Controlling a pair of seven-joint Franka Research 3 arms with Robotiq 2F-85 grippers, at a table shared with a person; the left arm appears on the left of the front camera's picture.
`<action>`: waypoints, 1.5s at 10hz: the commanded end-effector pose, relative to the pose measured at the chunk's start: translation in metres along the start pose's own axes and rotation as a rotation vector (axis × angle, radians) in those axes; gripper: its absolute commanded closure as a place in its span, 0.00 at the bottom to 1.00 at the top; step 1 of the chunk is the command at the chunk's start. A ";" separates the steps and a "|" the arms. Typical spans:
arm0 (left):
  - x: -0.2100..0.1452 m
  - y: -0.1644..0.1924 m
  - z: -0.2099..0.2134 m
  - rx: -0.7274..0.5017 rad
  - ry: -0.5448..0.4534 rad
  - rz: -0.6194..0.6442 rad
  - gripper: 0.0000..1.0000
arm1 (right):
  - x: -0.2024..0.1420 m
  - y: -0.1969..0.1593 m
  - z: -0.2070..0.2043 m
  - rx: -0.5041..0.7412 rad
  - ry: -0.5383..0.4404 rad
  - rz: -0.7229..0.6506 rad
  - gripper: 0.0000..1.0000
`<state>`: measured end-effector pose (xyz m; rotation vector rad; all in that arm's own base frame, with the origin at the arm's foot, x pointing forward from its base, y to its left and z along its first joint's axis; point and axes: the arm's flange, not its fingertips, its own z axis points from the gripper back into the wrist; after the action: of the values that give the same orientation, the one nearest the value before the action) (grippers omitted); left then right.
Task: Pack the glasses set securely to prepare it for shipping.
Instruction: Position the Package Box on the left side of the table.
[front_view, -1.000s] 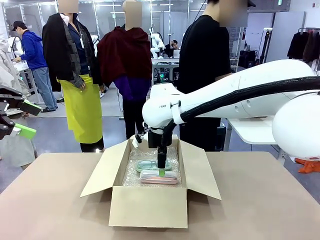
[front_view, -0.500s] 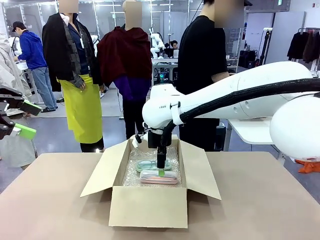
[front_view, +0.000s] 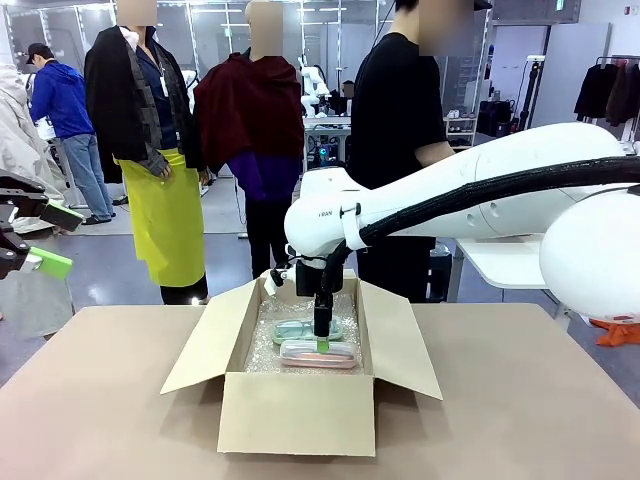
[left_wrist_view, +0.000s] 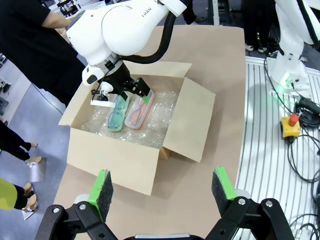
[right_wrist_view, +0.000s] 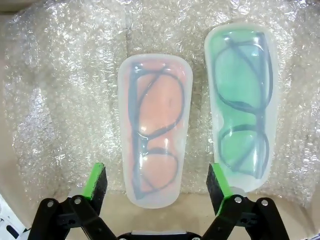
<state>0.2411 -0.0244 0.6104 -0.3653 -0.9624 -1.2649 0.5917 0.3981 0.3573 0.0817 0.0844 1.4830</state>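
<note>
Over the last second almost nothing has moved: my right gripper (right_wrist_view: 156, 184) still hangs inside the box (front_view: 295, 410), fingers spread wide, holding nothing. Only the person (front_view: 400, 110) behind the table has shifted a little. The pink pack (right_wrist_view: 154, 135) lies directly under that gripper and the green pack (right_wrist_view: 242, 100) just beside it, both flat on the bubble wrap (right_wrist_view: 65, 90) lining the box floor. My pads seem to sit just above the pink pack, though I cannot be sure. My left gripper (left_wrist_view: 162, 187) waits well off to the side, also spread and empty. I judge both packs placed; covering them and closing the flaps remain.
</note>
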 end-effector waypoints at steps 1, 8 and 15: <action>0.001 0.002 0.001 -0.005 -0.020 -0.017 0.00 | 0.000 0.001 0.000 -0.007 -0.009 -0.001 0.00; 0.003 0.024 0.002 0.004 -0.065 0.164 0.00 | -0.028 0.024 0.044 -0.041 -0.056 -0.026 0.00; -0.042 0.119 -0.044 0.078 0.049 0.670 0.00 | -0.178 0.114 0.137 -0.163 -0.353 -0.256 0.00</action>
<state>0.3565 0.0111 0.5776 -0.5248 -0.7753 -0.7057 0.5089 0.2562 0.5192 0.1673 -0.2393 1.2146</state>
